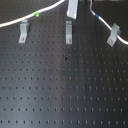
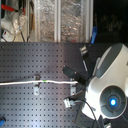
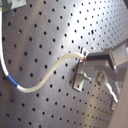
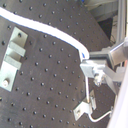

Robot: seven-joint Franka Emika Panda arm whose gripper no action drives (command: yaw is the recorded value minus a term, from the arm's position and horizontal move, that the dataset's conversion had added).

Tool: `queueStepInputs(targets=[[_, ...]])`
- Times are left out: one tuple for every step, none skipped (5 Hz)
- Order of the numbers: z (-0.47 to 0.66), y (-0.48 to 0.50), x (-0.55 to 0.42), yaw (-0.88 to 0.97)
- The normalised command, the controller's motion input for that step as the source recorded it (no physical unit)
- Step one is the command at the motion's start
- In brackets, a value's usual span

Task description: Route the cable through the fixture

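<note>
- First exterior view: my gripper [image 1: 72, 11] sits at the top centre of the frame, with the cable [image 1: 30, 17] running white along the top edge, a green band [image 1: 37, 14] at upper left and a blue band [image 1: 97, 16] at upper right.
- Three metal brackets stand on the perforated board [image 1: 60, 90]: left bracket [image 1: 23, 33], middle bracket [image 1: 68, 33], right bracket [image 1: 113, 34].
- Both wrist views show my fingers [image 3: 100, 57] pinched closed on the cable.
</note>
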Motion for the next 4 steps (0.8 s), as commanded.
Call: queueStepInputs(targets=[[0.00,0.002,-0.016,0.00],[0.10,0.509,-0.358,-0.24],[0.25,0.565,-0.214,-0.30],[0.32,0.470,-0.129,-0.55]])
